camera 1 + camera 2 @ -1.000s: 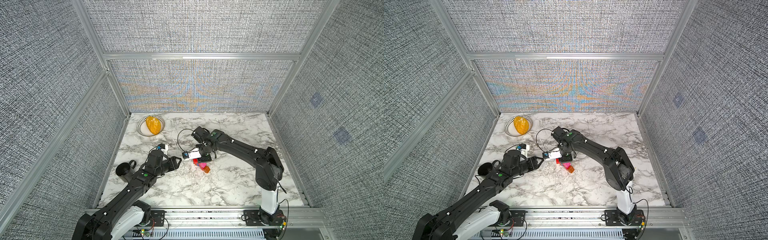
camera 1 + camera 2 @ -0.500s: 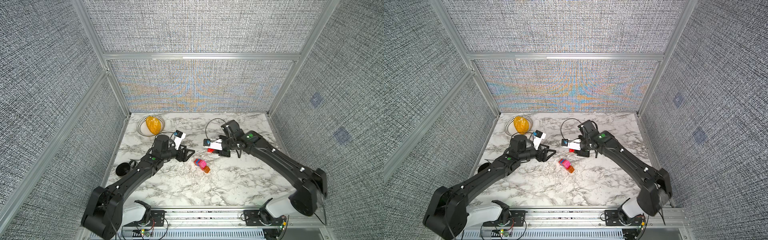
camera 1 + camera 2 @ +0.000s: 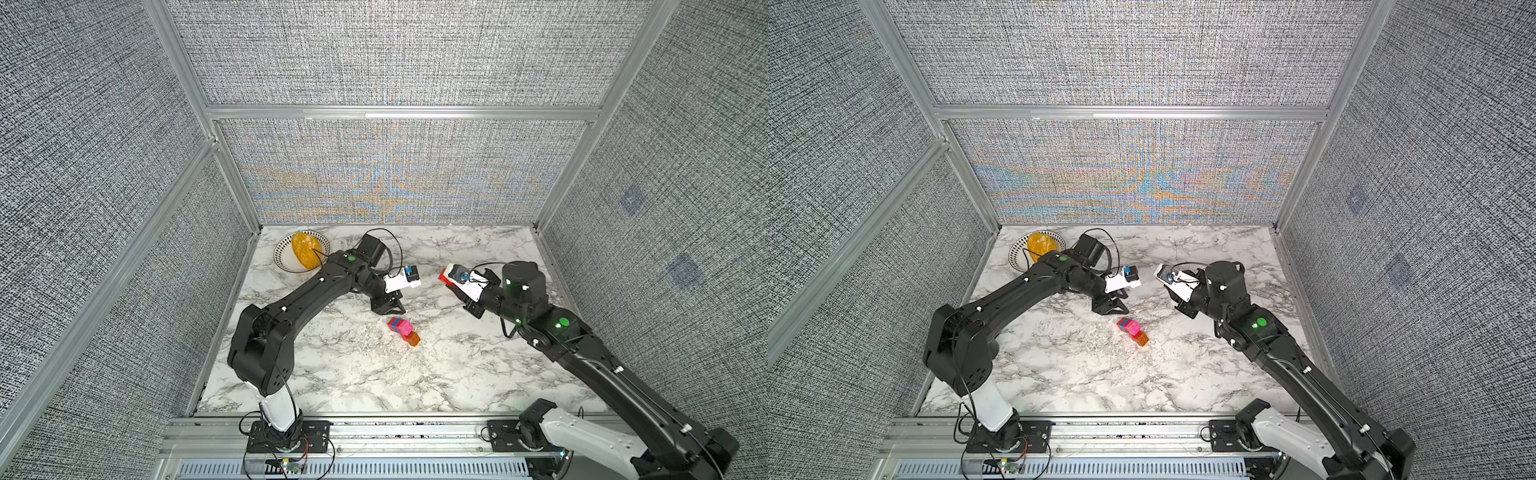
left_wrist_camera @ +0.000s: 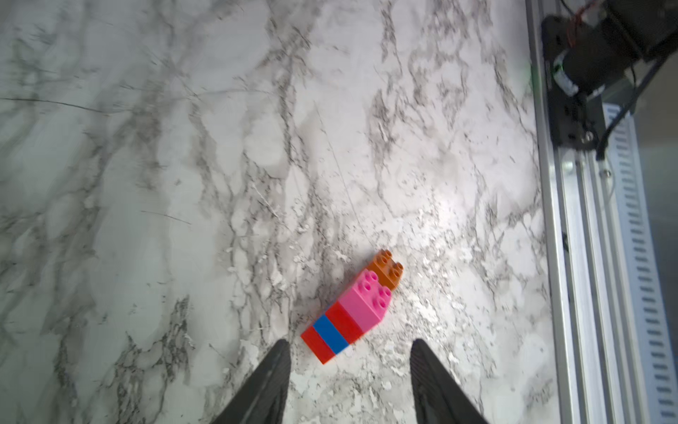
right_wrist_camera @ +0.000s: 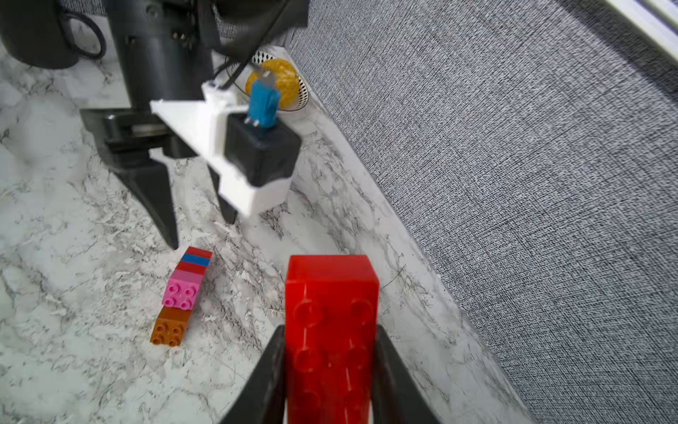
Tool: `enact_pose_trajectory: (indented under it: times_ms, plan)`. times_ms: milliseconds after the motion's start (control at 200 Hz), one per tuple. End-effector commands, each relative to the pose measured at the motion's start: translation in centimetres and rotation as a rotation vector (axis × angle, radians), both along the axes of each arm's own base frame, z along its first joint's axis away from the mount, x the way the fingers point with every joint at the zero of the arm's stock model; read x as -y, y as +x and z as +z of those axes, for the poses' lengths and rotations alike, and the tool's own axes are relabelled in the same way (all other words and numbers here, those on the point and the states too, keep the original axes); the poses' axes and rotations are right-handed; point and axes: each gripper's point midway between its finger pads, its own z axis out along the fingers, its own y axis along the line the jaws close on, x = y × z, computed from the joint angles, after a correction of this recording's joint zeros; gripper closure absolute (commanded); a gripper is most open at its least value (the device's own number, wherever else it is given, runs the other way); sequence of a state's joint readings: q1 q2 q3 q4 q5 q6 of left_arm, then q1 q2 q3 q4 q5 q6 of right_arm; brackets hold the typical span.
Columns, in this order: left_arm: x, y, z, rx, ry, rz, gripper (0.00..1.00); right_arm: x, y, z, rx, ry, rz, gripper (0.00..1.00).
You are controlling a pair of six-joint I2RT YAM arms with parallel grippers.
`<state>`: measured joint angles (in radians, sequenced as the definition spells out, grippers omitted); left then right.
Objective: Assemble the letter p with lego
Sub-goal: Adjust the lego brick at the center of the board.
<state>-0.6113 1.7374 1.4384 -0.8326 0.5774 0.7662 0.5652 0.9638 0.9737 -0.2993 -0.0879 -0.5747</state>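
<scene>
Left end effector [image 4: 349, 345] was held with jaws apart and empty, close by the red end of the brick cluster [image 3: 403, 330], which was laid flat mid-bench [image 3: 353, 374]. A long red brick [image 5: 332, 312] was clamped in the right end effector [image 5: 330, 332], raised well apart from the cluster. A striped bowl [image 3: 284, 266] holding a yellow object [image 3: 305, 255] was seen in the far left corner.

Left claw [image 4: 349, 343] spread, empty; brick cluster [image 4: 354, 310] on marble table [image 4: 146, 183] ahead.
</scene>
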Motion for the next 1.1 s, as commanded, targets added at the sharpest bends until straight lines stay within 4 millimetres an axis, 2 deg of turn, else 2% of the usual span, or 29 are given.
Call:
enact_pose_trajectory:
  times_ms: [0,125,195,310,465,651,766,1096]
  plan:
    - [-2.5,-2.8,-2.0,-0.009,0.132,-0.110,0.43,0.8,0.2,1.8,0.041,0.090,-0.066,1.00]
    - [-2.1,-4.0,-2.4,0.029,0.119,-0.169,0.41,0.9,-0.4,2.6,0.054,0.121,-0.060,1.00]
    - [-2.2,-3.5,-3.2,0.056,0.158,-0.174,0.41,0.9,-0.4,2.7,0.056,0.127,-0.058,1.00]
    - [-1.3,-2.7,-4.0,0.074,0.169,-0.191,0.40,0.9,-0.4,2.6,0.054,0.128,-0.058,1.00]
    - [-1.0,-1.3,-6.5,0.131,0.243,-0.225,0.40,1.2,-0.2,2.4,0.052,0.117,-0.078,1.00]
    - [-0.4,-0.3,-7.5,0.166,0.241,-0.235,0.39,1.2,0.1,1.9,0.045,0.103,-0.084,1.00]
    - [-0.8,0.3,-8.6,0.178,0.283,-0.231,0.39,1.1,0.3,1.5,0.034,0.092,-0.089,1.00]
    - [-0.1,0.0,-9.7,0.130,0.263,-0.259,0.39,1.0,0.5,0.7,0.016,0.071,-0.085,1.00]
